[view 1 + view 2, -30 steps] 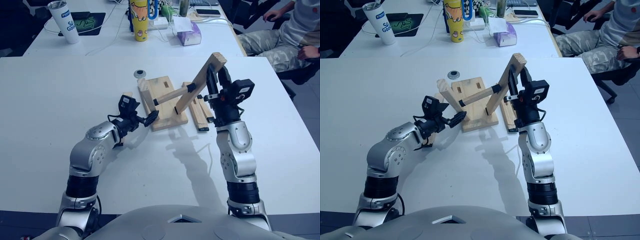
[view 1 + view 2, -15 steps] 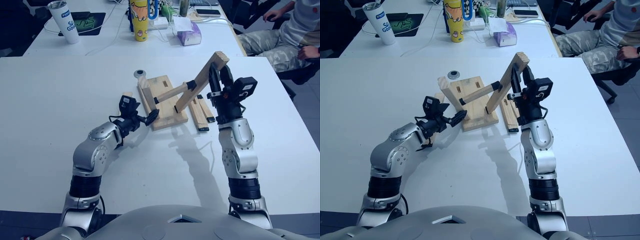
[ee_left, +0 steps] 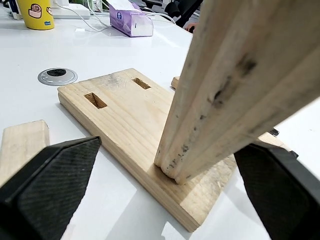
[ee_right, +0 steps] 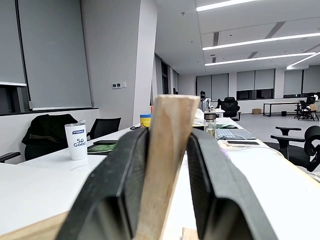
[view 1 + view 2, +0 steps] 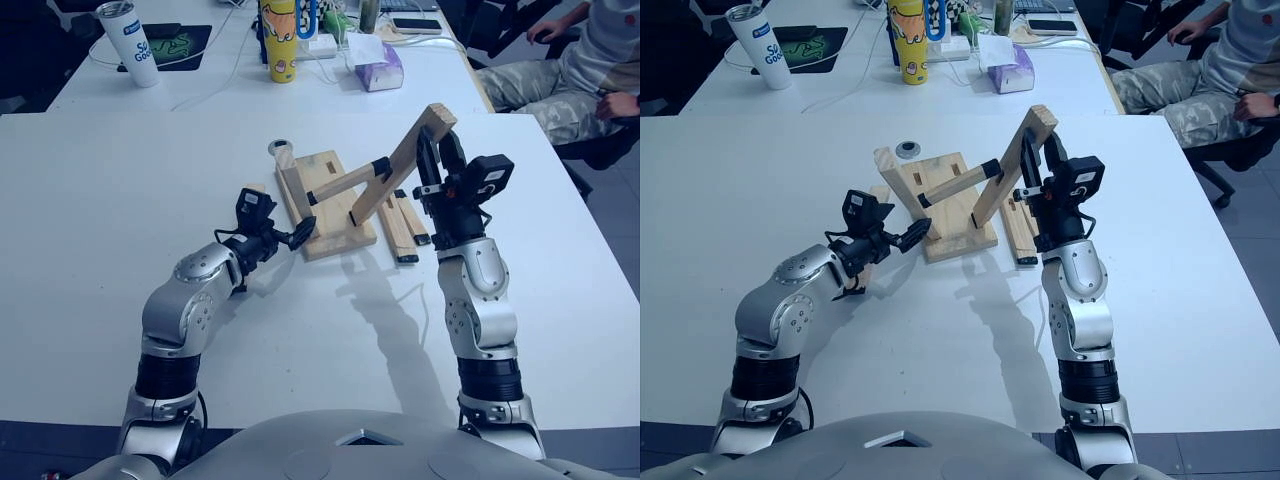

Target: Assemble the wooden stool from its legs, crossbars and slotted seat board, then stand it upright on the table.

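Note:
The slotted seat board (image 5: 335, 215) lies flat in the middle of the table. My right gripper (image 5: 441, 160) is shut on the upper end of a tilted wooden leg (image 5: 400, 165), seen between its fingers (image 4: 120, 190) in the right wrist view. A crossbar (image 5: 345, 185) joins that leg to a second leg (image 5: 293, 180), whose foot rests on the board. My left gripper (image 5: 287, 238) stands open at the board's near left corner. In the left wrist view its fingers (image 3: 50, 190) straddle the second leg's foot (image 3: 220, 95) without touching it.
Loose wooden bars (image 5: 404, 228) lie right of the board, and a short wood piece (image 3: 22, 145) lies to its left. A cable grommet (image 5: 279, 147) sits behind. A tumbler (image 5: 128, 40), a yellow cup (image 5: 279, 40) and a tissue box (image 5: 378, 68) stand on the far table.
My right gripper has held the leg frame in place, and the second leg still stands as it did on the board. The left gripper has stayed put.

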Robot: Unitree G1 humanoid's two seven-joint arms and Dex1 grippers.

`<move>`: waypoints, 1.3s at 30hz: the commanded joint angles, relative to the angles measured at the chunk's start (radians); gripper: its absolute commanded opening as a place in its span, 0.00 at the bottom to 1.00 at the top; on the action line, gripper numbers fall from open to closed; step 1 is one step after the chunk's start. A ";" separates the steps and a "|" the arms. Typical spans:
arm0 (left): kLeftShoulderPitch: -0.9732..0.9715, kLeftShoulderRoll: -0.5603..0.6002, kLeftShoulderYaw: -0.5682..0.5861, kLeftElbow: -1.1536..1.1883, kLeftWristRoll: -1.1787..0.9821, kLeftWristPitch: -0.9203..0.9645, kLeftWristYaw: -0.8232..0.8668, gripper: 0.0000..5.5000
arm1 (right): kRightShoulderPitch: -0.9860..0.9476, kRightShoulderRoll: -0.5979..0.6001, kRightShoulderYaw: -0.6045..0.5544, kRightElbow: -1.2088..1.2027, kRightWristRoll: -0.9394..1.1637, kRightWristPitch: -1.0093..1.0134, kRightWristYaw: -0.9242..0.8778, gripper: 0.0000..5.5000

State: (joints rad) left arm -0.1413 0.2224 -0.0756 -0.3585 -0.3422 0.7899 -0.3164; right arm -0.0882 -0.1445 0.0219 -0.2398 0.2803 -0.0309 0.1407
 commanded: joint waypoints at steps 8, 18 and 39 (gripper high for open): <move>0.016 0.027 -0.041 -0.001 0.040 0.015 0.016 0.86 | 0.044 -0.035 0.029 0.018 -0.064 0.172 -0.006 0.19; 0.015 0.014 -0.059 -0.008 0.057 0.022 0.043 0.86 | 0.008 -0.028 -0.015 0.003 -0.008 0.263 -0.016 0.19; -0.080 0.003 0.128 -0.282 -0.145 0.128 0.050 0.86 | 0.009 -0.044 -0.006 -0.006 -0.036 0.305 -0.018 0.19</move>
State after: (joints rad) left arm -0.1554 0.2273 0.0042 -0.5899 -0.4454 0.8884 -0.2765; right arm -0.1377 -0.1618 0.0072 -0.3050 0.2905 0.1677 0.1293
